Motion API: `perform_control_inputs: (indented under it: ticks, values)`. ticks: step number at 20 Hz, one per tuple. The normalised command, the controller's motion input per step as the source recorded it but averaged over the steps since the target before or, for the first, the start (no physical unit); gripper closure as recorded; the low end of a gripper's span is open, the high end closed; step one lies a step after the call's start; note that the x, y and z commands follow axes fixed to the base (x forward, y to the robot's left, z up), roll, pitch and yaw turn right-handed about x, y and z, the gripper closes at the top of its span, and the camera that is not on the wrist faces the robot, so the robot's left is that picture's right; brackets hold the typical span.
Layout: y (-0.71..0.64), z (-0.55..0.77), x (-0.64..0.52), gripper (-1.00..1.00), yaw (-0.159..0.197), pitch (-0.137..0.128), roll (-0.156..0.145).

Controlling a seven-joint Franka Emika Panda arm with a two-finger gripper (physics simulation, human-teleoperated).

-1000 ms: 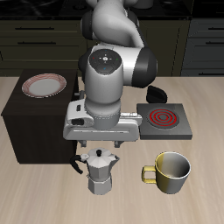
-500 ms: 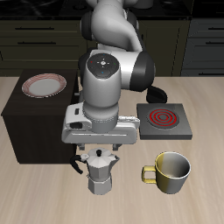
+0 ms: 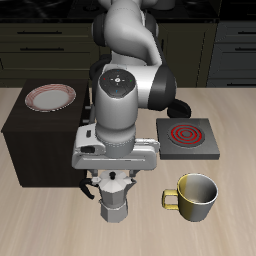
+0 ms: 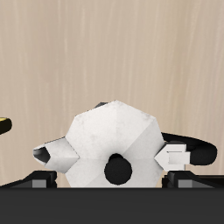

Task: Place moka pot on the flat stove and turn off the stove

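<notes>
The moka pot (image 3: 116, 197) stands upright on the worktop (image 3: 60, 220) near its front edge, directly under the gripper (image 3: 114, 180), and it is well apart from the flat stove (image 3: 188, 139), which sits farther back beside the arm. So, as I judge it, the first part of the task is not done: the pot is not yet lifted and must be carried to the burner. The red spiral on the stove looks bright, so I think the stove is on and the second part, turning its knob, is already done; the knob itself I cannot make out clearly. In the wrist view the pot's lid (image 4: 112, 136) with its dark knob lies close below the camera, and the black handle (image 4: 197, 149) sticks out to one side. The jaws seem to be lowered around the top of the pot, but the arm's body hides them from the front, so I cannot tell how wide they stand or whether they already press on the pot. A yellow-olive mug (image 3: 194, 196) stands beside the pot, near the front edge, and a dark brown cabinet (image 3: 35, 140) with a plate (image 3: 50, 97) on top stands at the other side. The worktop is pale wood, smooth and level. Behind it I see dark kitchen cupboards (image 3: 235, 40).
</notes>
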Motion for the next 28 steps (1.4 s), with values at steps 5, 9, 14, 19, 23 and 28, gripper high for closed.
perform_control_inputs:
  ticks: [5, 9, 14, 19, 23, 28]
  values:
    - [0.01, -0.44, 0.1, -1.0, -0.026, 0.074, 0.0]
    - [-0.16, -0.33, 0.09, 1.0, -0.122, 0.109, -0.003]
    - [-0.08, 0.07, 0.0, 1.0, -0.068, -0.003, 0.006]
    - [-0.07, 0.21, -0.03, 1.0, -0.018, -0.029, -0.016]
    - [0.01, 0.31, -0.07, 1.0, 0.027, -0.046, 0.001]
    - [0.06, 0.37, -0.19, 1.0, -0.008, -0.04, 0.006]
